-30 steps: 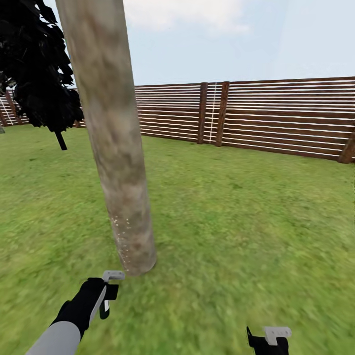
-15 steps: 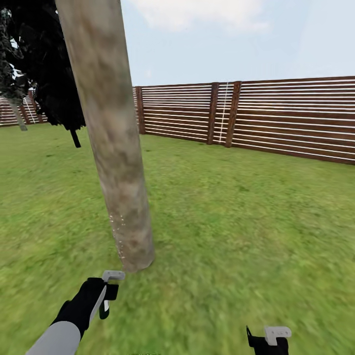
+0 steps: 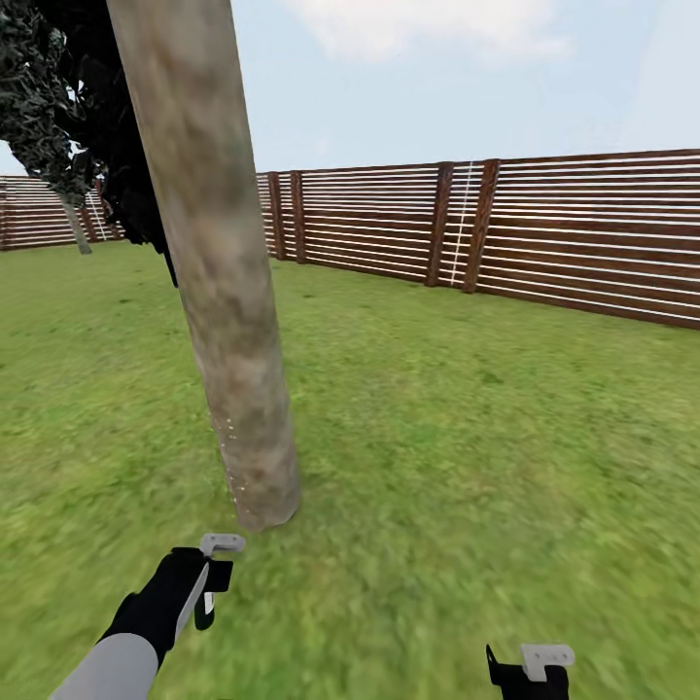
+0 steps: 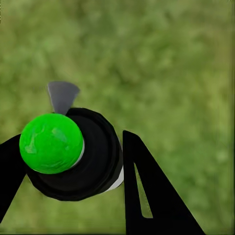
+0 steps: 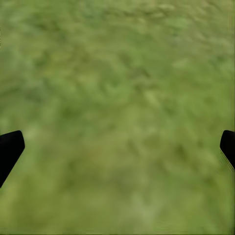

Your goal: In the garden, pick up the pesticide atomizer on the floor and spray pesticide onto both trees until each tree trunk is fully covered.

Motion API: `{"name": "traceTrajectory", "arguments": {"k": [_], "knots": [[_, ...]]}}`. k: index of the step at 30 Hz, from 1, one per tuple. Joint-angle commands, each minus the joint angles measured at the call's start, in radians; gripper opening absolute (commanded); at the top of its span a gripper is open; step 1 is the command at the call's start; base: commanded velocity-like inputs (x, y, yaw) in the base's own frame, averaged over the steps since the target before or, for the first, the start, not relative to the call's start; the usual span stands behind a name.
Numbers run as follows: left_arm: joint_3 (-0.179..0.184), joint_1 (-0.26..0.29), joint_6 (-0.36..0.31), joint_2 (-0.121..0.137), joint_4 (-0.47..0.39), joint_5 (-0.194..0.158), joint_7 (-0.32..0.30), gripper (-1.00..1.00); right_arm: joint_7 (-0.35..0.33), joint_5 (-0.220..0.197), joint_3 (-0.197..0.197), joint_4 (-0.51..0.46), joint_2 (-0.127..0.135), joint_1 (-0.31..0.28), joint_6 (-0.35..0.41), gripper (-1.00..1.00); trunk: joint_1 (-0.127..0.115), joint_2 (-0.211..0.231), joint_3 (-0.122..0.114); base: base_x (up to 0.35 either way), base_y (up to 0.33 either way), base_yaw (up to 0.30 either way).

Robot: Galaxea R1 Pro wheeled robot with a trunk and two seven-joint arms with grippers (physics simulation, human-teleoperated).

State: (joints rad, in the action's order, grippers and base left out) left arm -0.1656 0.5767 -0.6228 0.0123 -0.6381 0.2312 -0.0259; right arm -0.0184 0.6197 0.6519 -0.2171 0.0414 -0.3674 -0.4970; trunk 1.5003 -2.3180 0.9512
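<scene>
So the left gripper (image 3: 216,583) has the pesticide atomizer (image 4: 73,152) clamped between its fingers. From the left wrist camera you get a black round body with a bright green cap and a little grey nozzle tab poking out past it. The tree trunk (image 3: 219,272) stands just ahead of that gripper and a touch to its right, close but not touching, with a faint sprinkle of pale dots low on the bark facing the tool.

The right gripper (image 5: 117,147) hangs spread wide over bare grass (image 5: 117,98), holding nothing, well off to the side of the trunk.

What I'd worry about: the head view makes the atomizer look aimed near the trunk's foot, so spray could mostly hit the base or the lawn and leave the upper trunk uncovered. Also only one face of the trunk is toward the tool, so the far side likely gets missed without circling.

The wrist view gives you the grip but no trunk. The head view gives the trunk, the brown slat fence (image 3: 544,233) and a dark tree (image 3: 87,117) behind, but the bottle itself is hard to make out there.
</scene>
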Motion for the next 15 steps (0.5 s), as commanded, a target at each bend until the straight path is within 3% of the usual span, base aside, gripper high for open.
{"name": "traceTrajectory", "arguments": {"k": [1,9,15], "knots": [[0.0,0.0,0.0,0.0,0.0,0.0,0.0,-1.0,0.0,0.0,0.0,0.001,0.0,0.0,0.0,1.0,0.0,0.0,0.0,0.092,-0.278,0.272],[0.001,0.0,0.0,0.0,0.0,0.0,0.0,-1.0,-0.001,0.0,0.0,0.001,0.0,-0.001,0.0,1.0,0.0,0.0,0.0,0.13,-0.271,0.269],[0.001,0.0,0.0,0.0,0.0,0.0,0.0,-1.0,-0.002,0.0,0.0,0.0,0.002,0.0,0.0,1.0,0.0,0.0,0.0,0.036,-0.271,0.028]]}}
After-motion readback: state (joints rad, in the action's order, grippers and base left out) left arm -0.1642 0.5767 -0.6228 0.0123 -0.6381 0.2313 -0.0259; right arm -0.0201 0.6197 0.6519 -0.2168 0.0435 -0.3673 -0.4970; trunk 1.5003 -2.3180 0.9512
